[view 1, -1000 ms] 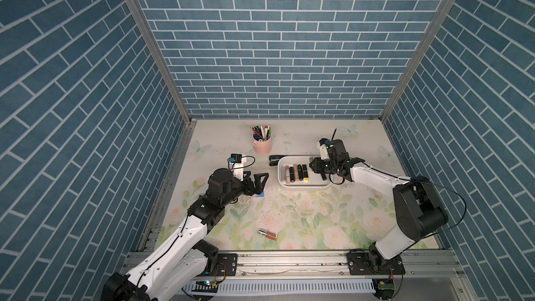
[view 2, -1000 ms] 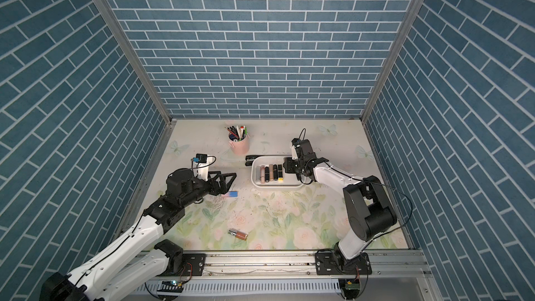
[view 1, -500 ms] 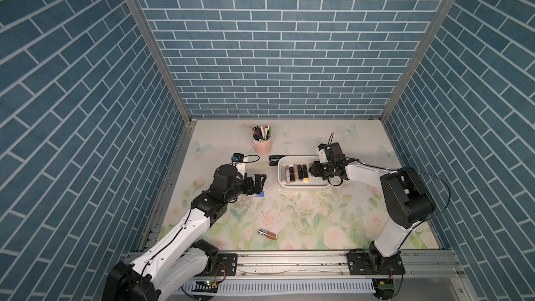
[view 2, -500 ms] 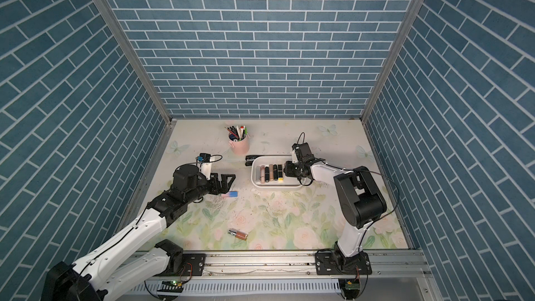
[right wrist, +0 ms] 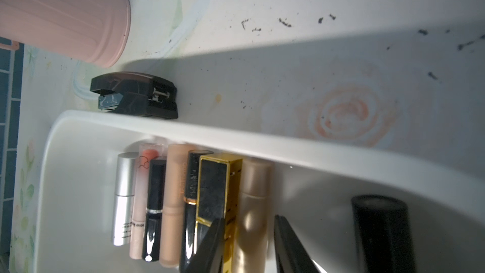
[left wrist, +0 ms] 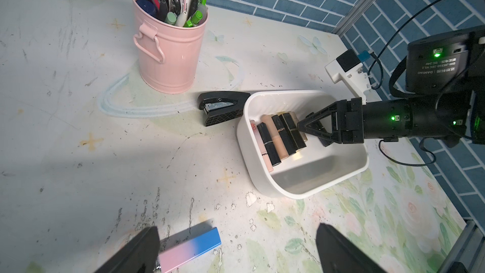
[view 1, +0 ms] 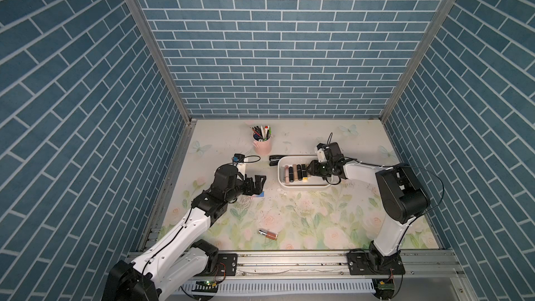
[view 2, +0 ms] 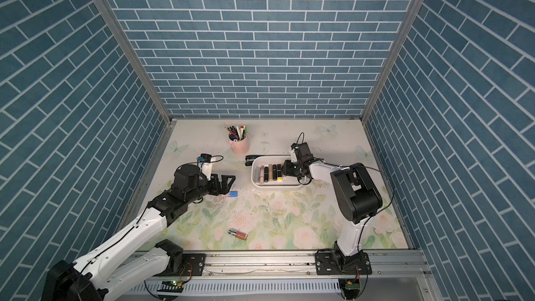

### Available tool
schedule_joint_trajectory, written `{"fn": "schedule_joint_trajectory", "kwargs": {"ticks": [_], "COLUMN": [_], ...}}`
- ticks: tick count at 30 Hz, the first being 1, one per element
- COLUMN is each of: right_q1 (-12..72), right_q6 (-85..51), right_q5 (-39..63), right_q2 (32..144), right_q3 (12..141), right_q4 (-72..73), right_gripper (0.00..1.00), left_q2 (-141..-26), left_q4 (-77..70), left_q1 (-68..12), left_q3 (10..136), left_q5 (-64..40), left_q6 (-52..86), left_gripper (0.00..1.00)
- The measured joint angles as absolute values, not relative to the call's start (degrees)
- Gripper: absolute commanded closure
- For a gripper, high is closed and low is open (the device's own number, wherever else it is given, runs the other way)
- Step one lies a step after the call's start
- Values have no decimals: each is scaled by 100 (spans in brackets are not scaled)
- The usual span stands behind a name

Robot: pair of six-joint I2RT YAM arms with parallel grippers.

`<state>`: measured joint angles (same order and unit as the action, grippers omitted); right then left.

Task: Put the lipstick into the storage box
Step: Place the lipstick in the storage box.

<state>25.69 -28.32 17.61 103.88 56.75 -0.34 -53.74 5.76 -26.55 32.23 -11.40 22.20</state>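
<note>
White plastic marks the storage box [left wrist: 301,182], where a row of lipsticks [view 1: 295,172] lies side by side. The right gripper [right wrist: 250,219] reaches inside. Its jaws stand a little apart on either side of a beige tube [right wrist: 256,179] and do not seem to pinch it, so the step in hand looks like a release. The left gripper [left wrist: 237,232] hangs wide open and empty well above a pink-and-blue lipstick [left wrist: 191,245] on the table. A brown lipstick [view 1: 268,234] lies near the front. Next, the right arm should lift clear without nudging the row, while the left lowers, straddles its lipstick and closes.
</note>
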Motion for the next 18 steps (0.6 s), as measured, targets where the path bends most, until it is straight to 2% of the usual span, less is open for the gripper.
{"fn": "schedule_joint_trajectory", "kwargs": {"ticks": [18], "right_q1": [2569], "right_q6": [-2836], "right_q5": [1699], "right_q2": [10055], "right_q3": [5653], "right_q4": [-43], "right_gripper": [57], "left_q2": [-5249], "left_q4": [574], "left_q1": [-2655], "left_q3": [3221], "left_q5": [-1138], "left_q6": [2222], "left_gripper": [1]}}
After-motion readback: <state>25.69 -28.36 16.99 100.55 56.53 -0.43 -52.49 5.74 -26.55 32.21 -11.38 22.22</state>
